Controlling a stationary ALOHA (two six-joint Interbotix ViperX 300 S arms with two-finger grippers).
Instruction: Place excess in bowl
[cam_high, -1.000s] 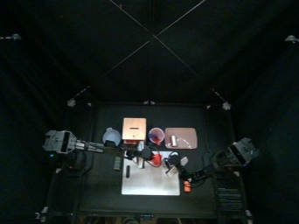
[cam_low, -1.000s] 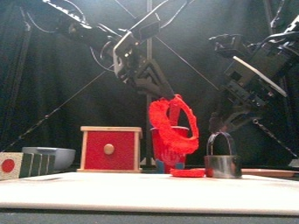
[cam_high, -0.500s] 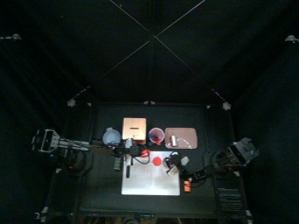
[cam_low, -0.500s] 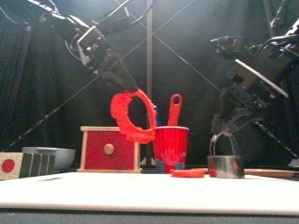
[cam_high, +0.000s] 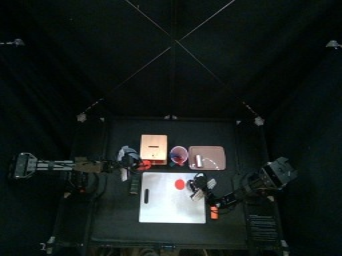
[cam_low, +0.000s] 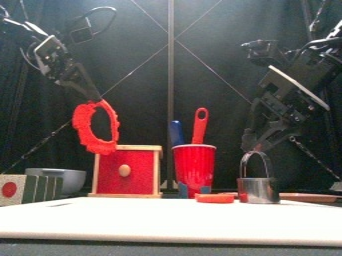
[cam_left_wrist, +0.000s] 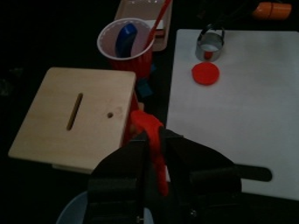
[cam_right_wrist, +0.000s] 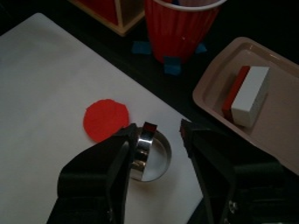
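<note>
The bowl (cam_low: 60, 180), small and whitish, sits at the table's left side, just left of the tan box (cam_low: 127, 170), and looks empty from the front view. The white mat (cam_high: 175, 198) bears a flat red disc (cam_right_wrist: 110, 117) lying near a red cup holding utensils. The left gripper (cam_low: 63, 72) hangs high above the box and bowl, its jaws clamped on a ragged ring of red dough (cam_low: 96, 126). The right gripper (cam_right_wrist: 163, 144) is open over a round metal cutter (cam_right_wrist: 149, 153) on the mat. Judging by this, the excess is lifted and carried; lowering and releasing it into the bowl remain.
</note>
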